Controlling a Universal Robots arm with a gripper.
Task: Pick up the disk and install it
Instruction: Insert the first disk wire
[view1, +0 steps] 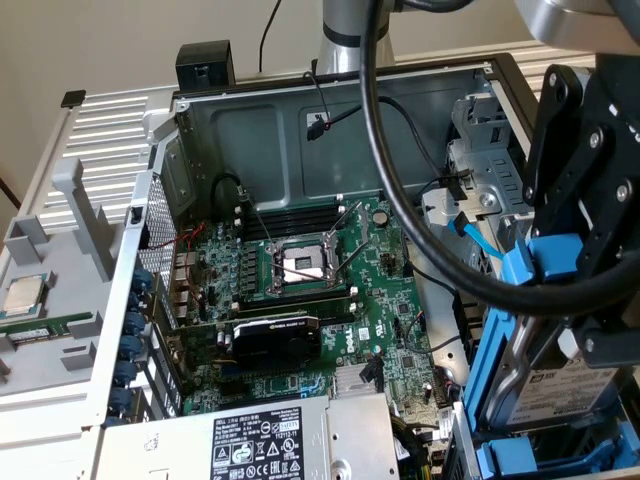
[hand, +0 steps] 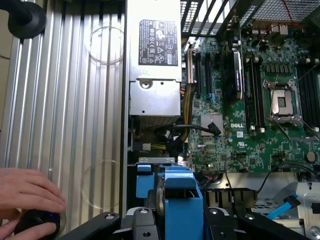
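The pick-up is done and the installing is in hand. The gripper (view1: 585, 260) has its black fingers (hand: 145, 225) pinching the blue frame of the disk (view1: 572, 392), one on each side. They are neither spread wide nor pressed together.

The disk hangs on edge at the exterior view's right, over the corner of the open computer case (view1: 330, 120) where the drive bay (view1: 480, 190) sits. Its white label faces outward. Its lower end is down among other blue plastic parts; I cannot tell whether it has entered a slot or only hovers above one.

Seating it, as I judge it, calls for the frame to be square with the bay's rails and pushed straight in. It must also stay clear of the loose black cable (view1: 400, 200) looping just beside the gripper.

The arm reaches in from above, wrist turned down toward the circuit board (hand: 260, 115) and power supply (hand: 155, 60). A person's hand (hand: 25, 195) rests on a small black knob (hand: 39, 223) on the ribbed worktop (hand: 65, 100), well apart from the case.
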